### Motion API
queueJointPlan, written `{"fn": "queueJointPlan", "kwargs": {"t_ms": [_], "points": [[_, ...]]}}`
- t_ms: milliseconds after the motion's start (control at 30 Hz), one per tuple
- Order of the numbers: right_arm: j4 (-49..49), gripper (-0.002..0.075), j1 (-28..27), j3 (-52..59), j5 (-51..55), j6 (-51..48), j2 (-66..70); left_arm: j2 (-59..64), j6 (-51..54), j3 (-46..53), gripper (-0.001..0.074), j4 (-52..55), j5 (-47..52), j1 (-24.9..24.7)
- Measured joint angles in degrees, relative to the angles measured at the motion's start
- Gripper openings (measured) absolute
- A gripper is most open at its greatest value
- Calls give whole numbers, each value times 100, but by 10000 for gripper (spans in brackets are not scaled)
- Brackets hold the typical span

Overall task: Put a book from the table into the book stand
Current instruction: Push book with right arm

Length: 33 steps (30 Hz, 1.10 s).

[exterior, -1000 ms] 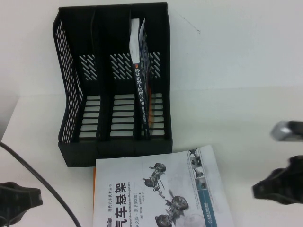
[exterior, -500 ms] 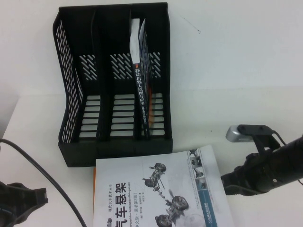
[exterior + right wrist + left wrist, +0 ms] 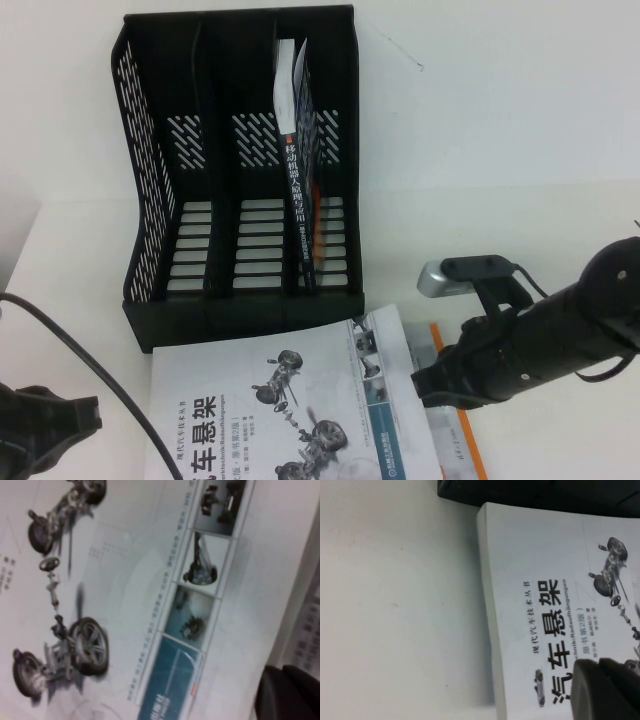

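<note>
On the plain white desk [image 3: 520,150], the black plastic three-compartment book stand [image 3: 240,310] sits at the far side, a dark-spined book [image 3: 300,200] upright in its right compartment. The large white-grey paperback book [image 3: 280,410] lies flat just before it, over an orange-bordered book [image 3: 462,420]. The right end effector [image 3: 432,385] is at the paperback's right edge; the left end effector [image 3: 60,425] sits near-left.

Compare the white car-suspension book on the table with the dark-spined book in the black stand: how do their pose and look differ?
The white book lies flat on the table, cover up; the dark-spined book stands on edge in the book stand's right compartment. The white book shows car-part pictures; the dark-spined book shows only white lettering. Both carry Chinese titles.
</note>
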Motion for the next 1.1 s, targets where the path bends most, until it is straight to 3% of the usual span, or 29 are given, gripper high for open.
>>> {"fn": "queueJointPlan", "kwargs": {"t_ms": [600,900,1100], "points": [[332,1,692,-263,-546,15,299,8,-56,0,-2,233,-611,0],[-945,1,115,-290,-293,1279,-41,8,-541,0,-2,680,-382,0],[-1504,2,11,-227,321,1670,-94,8,-314,0,-2,-162,-361,0]]}}
